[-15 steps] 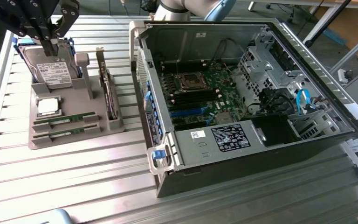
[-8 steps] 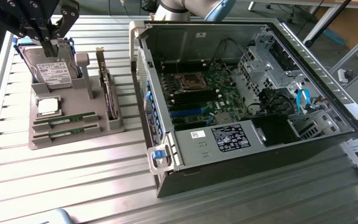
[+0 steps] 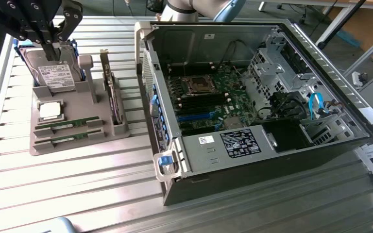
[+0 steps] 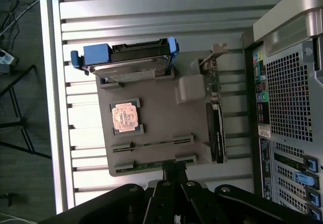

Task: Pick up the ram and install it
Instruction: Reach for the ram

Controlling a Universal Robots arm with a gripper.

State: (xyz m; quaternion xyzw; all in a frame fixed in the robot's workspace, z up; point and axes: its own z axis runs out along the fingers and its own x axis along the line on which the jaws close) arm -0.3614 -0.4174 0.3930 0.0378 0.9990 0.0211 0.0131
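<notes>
Claw [image 3: 47, 42] closed and empty, hanging over the grey tray [image 3: 112, 130], ram [image 3: 66, 125] lying in its slot, apart

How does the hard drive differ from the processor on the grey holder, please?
The hard drive stands on edge; the processor lies flat. The hard drive is large and oblong, the processor small and square. The hard drive carries blue rails; the processor has none. Both sit on the grey holder.

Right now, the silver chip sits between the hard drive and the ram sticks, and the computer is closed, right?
The computer is open: the exterior view shows its motherboard. The silver chip does sit between the hard drive and the ram sticks.
</notes>
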